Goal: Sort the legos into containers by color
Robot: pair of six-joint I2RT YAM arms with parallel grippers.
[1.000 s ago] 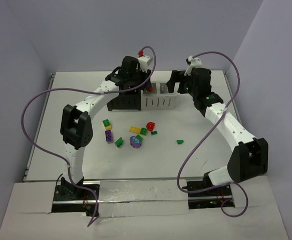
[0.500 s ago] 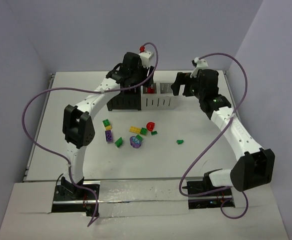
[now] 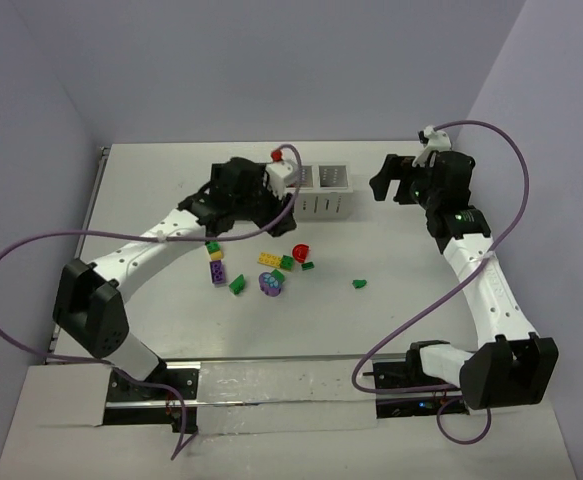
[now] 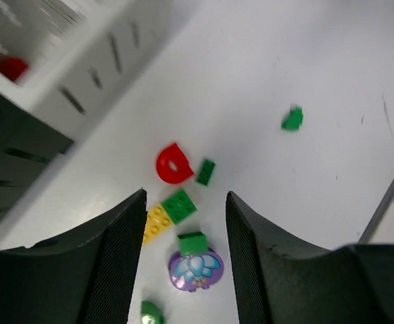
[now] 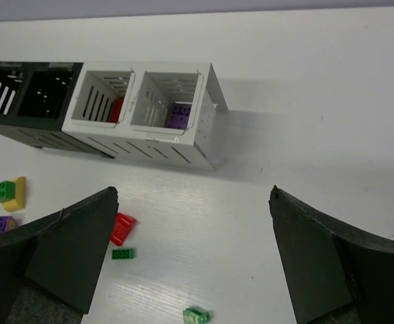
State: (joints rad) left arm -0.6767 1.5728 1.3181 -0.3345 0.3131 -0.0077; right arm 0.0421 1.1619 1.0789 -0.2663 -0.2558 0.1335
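My left pincer [image 4: 184, 199] hangs over the loose legos [image 3: 271, 265] with its jaws apart and nothing between them. The right pincer [image 5: 193, 192] stands off at the far right, spread wide and just as empty. The legos lie scattered on the worktop [image 3: 151, 180] in front of the containers [image 5: 142, 111]. Below my left wrist I see a red half-round piece [image 4: 171, 164], a small green brick [image 4: 205, 171] just beside it, a square green brick [image 4: 180, 206] touching a yellow brick [image 4: 155, 224], and a purple round piece [image 4: 195, 268] with another green one against it. One green stray [image 4: 291, 119] sits well apart to the right. From the right wrist I see a red brick [image 5: 119, 108] in one white bin and a purple brick [image 5: 178, 116] in the white bin beside it; I cannot make out anything in the two black bins [image 5: 31, 91]. I reckon these pieces are featherlight, hard and slick, so one will skate or flip if a finger lands first. I would come straight down and pinch across two flat, parallel side walls, low on the body and clear of the studs. The red piece's curved edge gives the fingers little to seat on, and where green and yellow touch I expect the neighbour to drag along.
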